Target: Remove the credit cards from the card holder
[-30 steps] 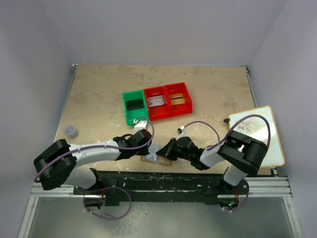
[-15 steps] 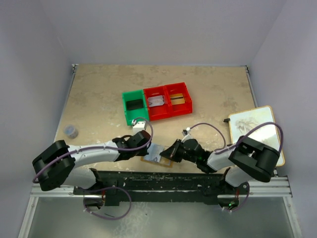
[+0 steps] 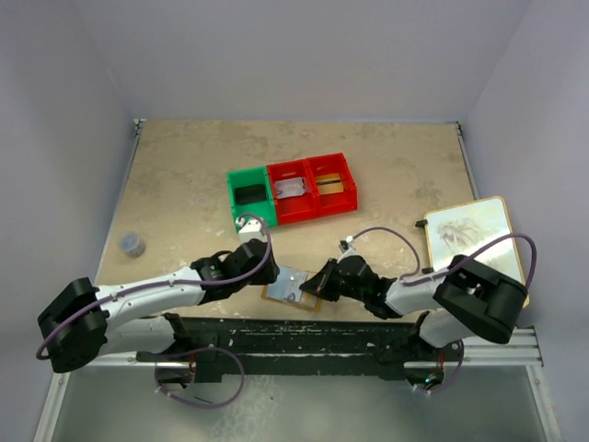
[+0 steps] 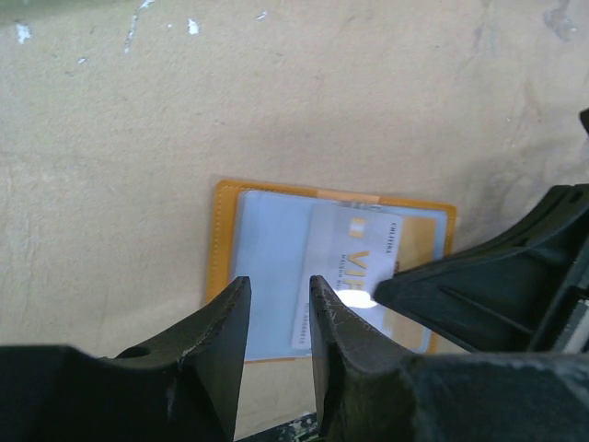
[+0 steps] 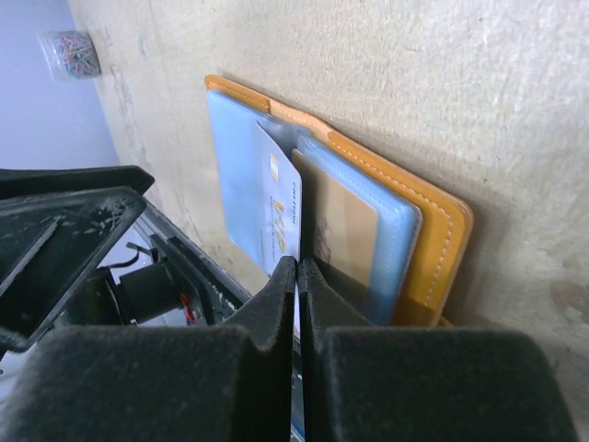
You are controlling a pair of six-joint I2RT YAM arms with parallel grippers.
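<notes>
Open card holder [image 4: 262, 262] lies just beyond the left hand [image 4: 280, 293], which is slightly parted and empty; right hand [image 5: 296, 269] is clamped on its pale credit card [image 5: 281, 216].

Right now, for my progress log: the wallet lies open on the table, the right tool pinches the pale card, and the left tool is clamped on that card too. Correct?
Not quite. The left tool is not clamped on the card: its fingers stand apart with nothing between them, above the open wallet, as the left wrist view shows. The right tool does pinch it.
</notes>
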